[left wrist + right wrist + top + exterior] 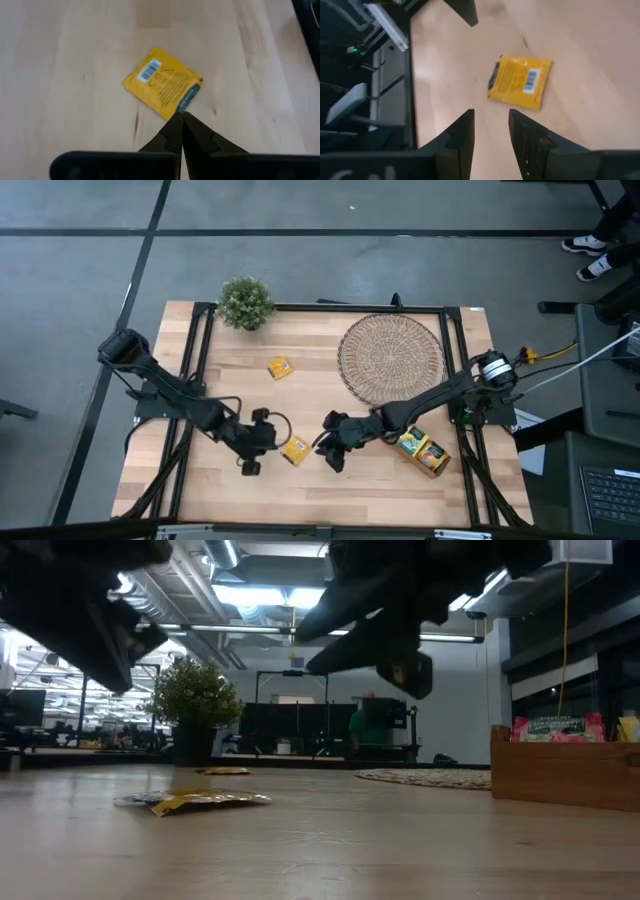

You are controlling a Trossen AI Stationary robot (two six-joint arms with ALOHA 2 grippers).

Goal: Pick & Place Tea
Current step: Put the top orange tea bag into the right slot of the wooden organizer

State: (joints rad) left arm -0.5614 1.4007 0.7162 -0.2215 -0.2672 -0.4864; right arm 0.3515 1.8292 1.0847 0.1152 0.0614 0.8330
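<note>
A yellow tea sachet (294, 450) lies flat on the wooden table near its front edge, between my two grippers; it also shows in the low view (195, 800). My left gripper (255, 448) hovers just to its left, shut, its fingertips (181, 116) above the sachet's dark-striped edge (187, 96). My right gripper (333, 444) hovers just to its right, open (490, 120), with the sachet (520, 82) beyond its fingers. A second yellow sachet (280, 367) lies farther back on the table.
A round woven mat (392, 358) lies at the back right. A brown wooden tray (425, 450) with several tea sachets stands at the front right, beside my right arm. A small potted plant (245, 302) stands at the back left corner.
</note>
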